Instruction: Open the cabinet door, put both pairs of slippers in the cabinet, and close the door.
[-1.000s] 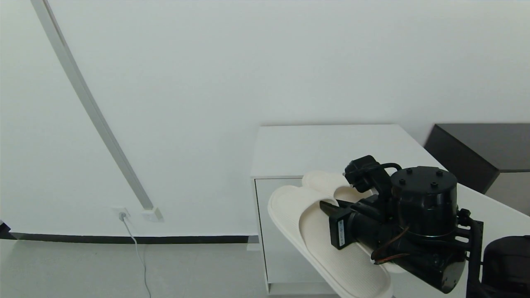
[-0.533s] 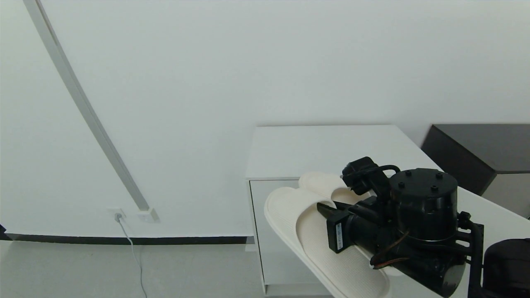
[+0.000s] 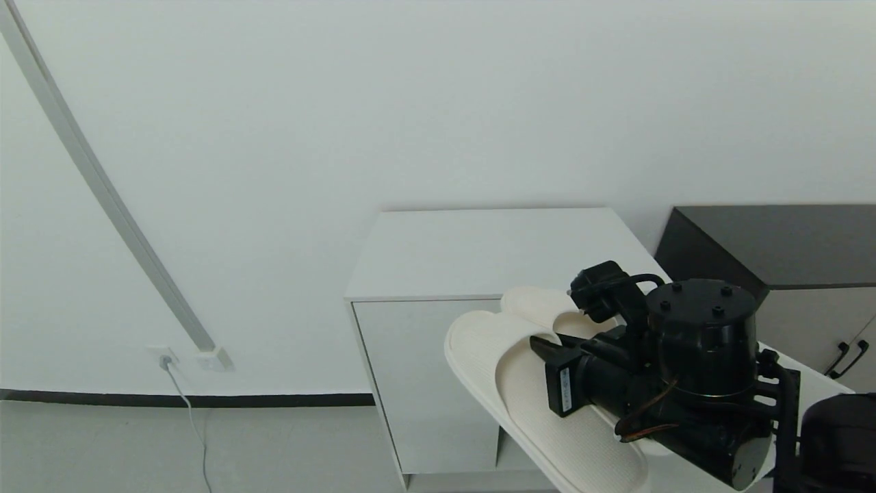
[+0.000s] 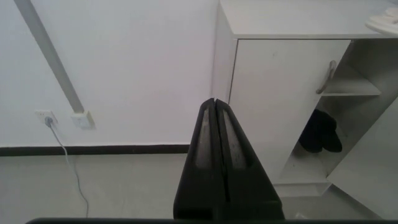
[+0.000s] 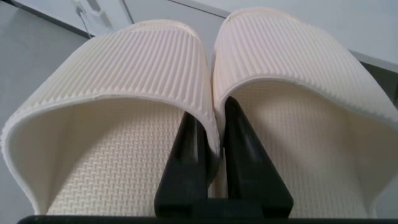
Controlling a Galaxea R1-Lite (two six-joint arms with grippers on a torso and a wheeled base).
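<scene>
The right gripper (image 5: 211, 116) holds a pair of cream slippers (image 3: 520, 394) up in the air, low in front of the white cabinet (image 3: 479, 253). The two slippers lie side by side with their toes pointing away from the arm. One of the black fingers (image 5: 185, 155) goes inside each slipper, and together they pinch the two inner walls that touch in the middle. The left gripper (image 4: 214, 103) holds nothing, and its fingers are pressed tight together. It hangs above the floor (image 4: 93, 186), off to the side of the cabinet and well apart from it. The cabinet stands against the white wall, and its left door (image 4: 280, 106), with a thin handle (image 4: 328, 76) near its edge, is shut, but the right side is open. Inside there is a shelf (image 4: 351, 87), and below it, on the bottom, sits a dark pair (image 4: 320, 132) that looks like shoes or slippers; I cannot tell which. A dark grey cabinet (image 3: 773, 239) stands just beside the white one on its right. On the wall to the left, a grey strip (image 3: 102, 192) runs down at a slant to a wall socket (image 3: 164, 358), and a cable (image 3: 195, 431) hangs from the socket down to the floor
</scene>
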